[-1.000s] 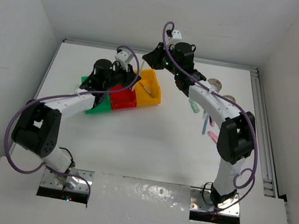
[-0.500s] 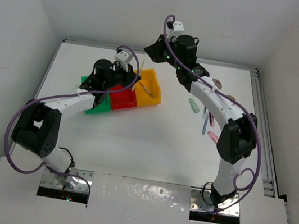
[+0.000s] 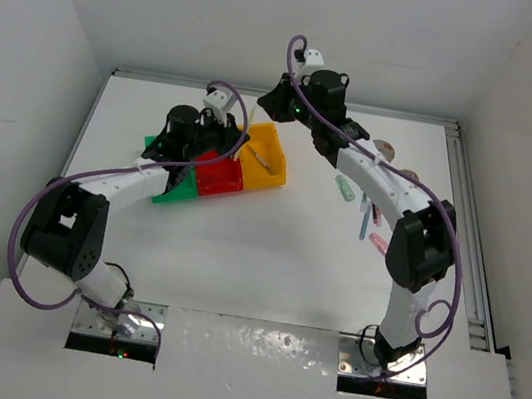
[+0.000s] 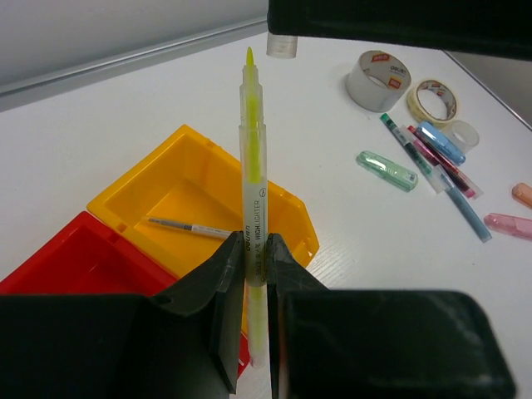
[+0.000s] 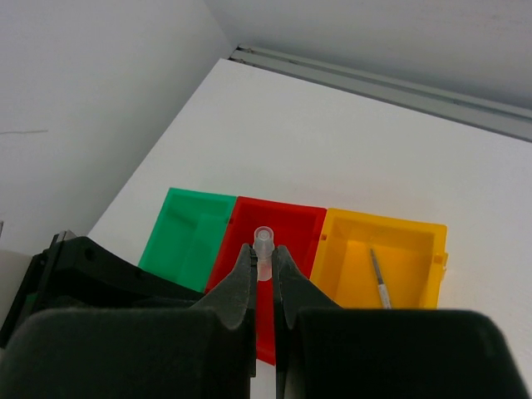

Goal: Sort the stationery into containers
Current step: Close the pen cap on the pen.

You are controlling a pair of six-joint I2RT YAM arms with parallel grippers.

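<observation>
While the highlighter [image 4: 252, 166] stands uncapped, step: capping seems to be in hand, ahead of dropping it into a bin.
Next move: the cap [image 5: 263, 241] has to come straight down onto the tip. That calls for close lining-up by the right jaws and a steady hold by the left jaws, since both parts are narrow.
Bench [image 3: 237, 256]: white, flat, matt.
Bins: green [image 5: 184, 237], red [image 5: 295, 229] and yellow [image 5: 411, 266], joined in a row. They are open rectangles of hard, glossy plastic, and the yellow one holds a thin pen [image 5: 378, 278].
Left jaws: closed on the highlighter's lower barrel, holding it upright above the red and yellow bins.
Right jaws: closed on the cap, above the red bin in their own view. In the left wrist view the cap sits just above the tip and slightly to one side.
Tape rolls: grey-white [image 4: 378, 81] and tan [image 4: 435, 100], smooth rings side by side on the bench, well apart from the bins.
Highlighter: slim, translucent yellow barrel with printed lettering, pointed tip up.
Loose pieces: thin pens [image 4: 416, 154], a blue stick [image 4: 440, 141], a pale-green stick [image 4: 386, 169] and a pink stick [image 4: 509, 224], all near the rolls and unsorted.
Cap: small, clear, tubular.
</observation>
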